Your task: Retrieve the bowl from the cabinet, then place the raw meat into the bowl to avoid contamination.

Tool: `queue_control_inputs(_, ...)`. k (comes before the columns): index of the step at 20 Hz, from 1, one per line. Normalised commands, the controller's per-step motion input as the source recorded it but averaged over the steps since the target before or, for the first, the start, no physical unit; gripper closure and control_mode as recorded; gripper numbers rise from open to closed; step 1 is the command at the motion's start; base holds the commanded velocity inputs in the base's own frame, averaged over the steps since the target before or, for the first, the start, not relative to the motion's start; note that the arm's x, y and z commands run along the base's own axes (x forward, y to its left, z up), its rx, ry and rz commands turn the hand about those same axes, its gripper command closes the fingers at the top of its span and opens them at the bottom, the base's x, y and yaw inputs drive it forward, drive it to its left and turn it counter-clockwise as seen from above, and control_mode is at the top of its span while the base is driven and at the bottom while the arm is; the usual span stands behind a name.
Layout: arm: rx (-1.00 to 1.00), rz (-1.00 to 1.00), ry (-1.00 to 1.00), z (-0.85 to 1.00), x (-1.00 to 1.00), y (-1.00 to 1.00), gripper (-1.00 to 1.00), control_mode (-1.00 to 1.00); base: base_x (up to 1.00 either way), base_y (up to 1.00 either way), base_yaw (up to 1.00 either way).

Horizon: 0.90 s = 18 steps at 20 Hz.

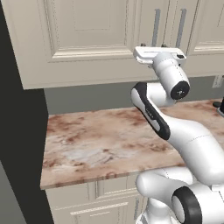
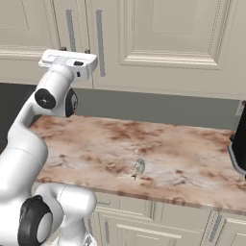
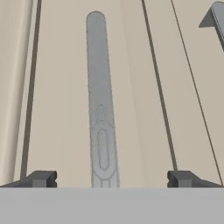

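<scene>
The cream cabinet (image 1: pixel 87 39) (image 2: pixel 168 43) hangs above the counter with its raised-panel doors shut. My gripper (image 1: pixel 154 45) (image 2: pixel 75 50) (image 3: pixel 111 178) is raised to the doors' lower edge and stands open. A long grey bar handle (image 3: pixel 99 100) (image 1: pixel 156 26) (image 2: pixel 70 29) runs upright between the two fingertips, a little left of centre, and neither fingertip touches it. A second handle (image 3: pixel 216 17) (image 1: pixel 180 26) (image 2: pixel 100 41) sits just to its right. The bowl is hidden and the raw meat is in view.
A reddish marble counter (image 1: pixel 109 140) (image 2: pixel 144 149) lies below the arm, over cream drawers (image 1: pixel 100 201). A dark object (image 2: pixel 239 144) (image 1: pixel 218 105) stands at the counter's right end. The small grey raw meat lies near the front edge.
</scene>
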Motion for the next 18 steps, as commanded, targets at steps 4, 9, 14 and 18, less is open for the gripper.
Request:
queue_control_inputs(4, 0.0, 0.0, -0.01, 0.0, 0.46, 0.07, -1.0, -1.0, 0.0, 0.0, 0.0)
queue_control_inputs(9, 0.0, 0.0, 0.0, 0.0, 0.53, 0.04, -1.0, -1.0, 0.0, 0.0, 0.0)
queue_control_inputs(14, 0.0, 0.0, 0.02, 0.0, 0.55, 0.1, 1.0, -1.0, 0.0, 0.0, 0.0)
queue_control_inputs(18, 0.0, 0.0, 0.02, 0.0, 0.25, 0.02, 1.0, -1.0, 0.0, 0.0, 0.0)
